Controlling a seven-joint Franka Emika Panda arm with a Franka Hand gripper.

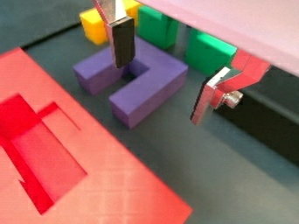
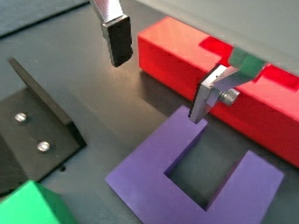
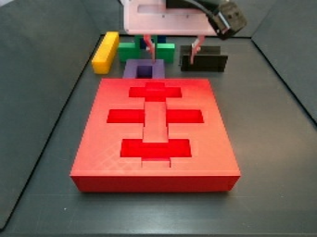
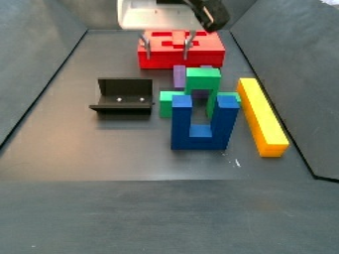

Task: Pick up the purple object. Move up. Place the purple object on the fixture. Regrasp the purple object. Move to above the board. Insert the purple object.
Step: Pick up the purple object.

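The purple object point(image 1: 138, 87) lies flat on the dark floor, its slot facing the board, just off the red board's point(image 1: 82, 175) far edge. It also shows in a wrist view point(image 2: 193, 166) and in both side views point(image 3: 145, 69) point(image 4: 180, 75). My gripper point(image 1: 167, 74) is open and empty, close above the purple object. One finger point(image 1: 121, 42) hangs over the slot and the other finger point(image 1: 211, 94) is outside one prong. In a wrist view the gripper point(image 2: 163, 77) sits between the fixture point(image 2: 41, 122) and the board point(image 2: 198, 61). The fixture point(image 3: 205, 63) stands beside the purple object.
A yellow bar point(image 3: 106, 51) and green blocks point(image 1: 211, 51) lie just beyond the purple object. A blue U-shaped block point(image 4: 205, 121) stands next to a green block point(image 4: 199, 84) and the yellow bar point(image 4: 261, 114). Dark walls ring the floor.
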